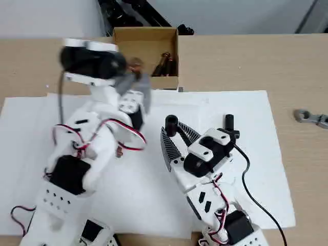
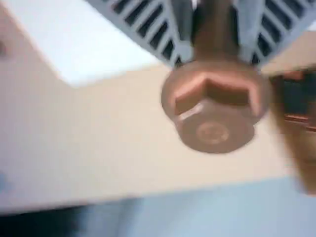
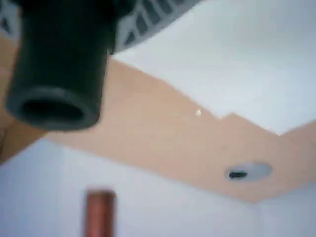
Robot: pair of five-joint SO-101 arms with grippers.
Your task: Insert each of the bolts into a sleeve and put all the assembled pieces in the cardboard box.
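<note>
Copper bolt [image 2: 215, 106] is clamped in the left gripper [image 1: 135, 69] at the cardboard box's [image 1: 146, 32] seven o'clock edge; a black sleeve [image 3: 59, 64] is pinched by the right gripper [image 1: 170, 129], toward five o'clock.

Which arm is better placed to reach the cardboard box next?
Left: the left gripper, holding a bolt, is beside the cardboard box; the right gripper, holding a sleeve, sits farther back.
</note>
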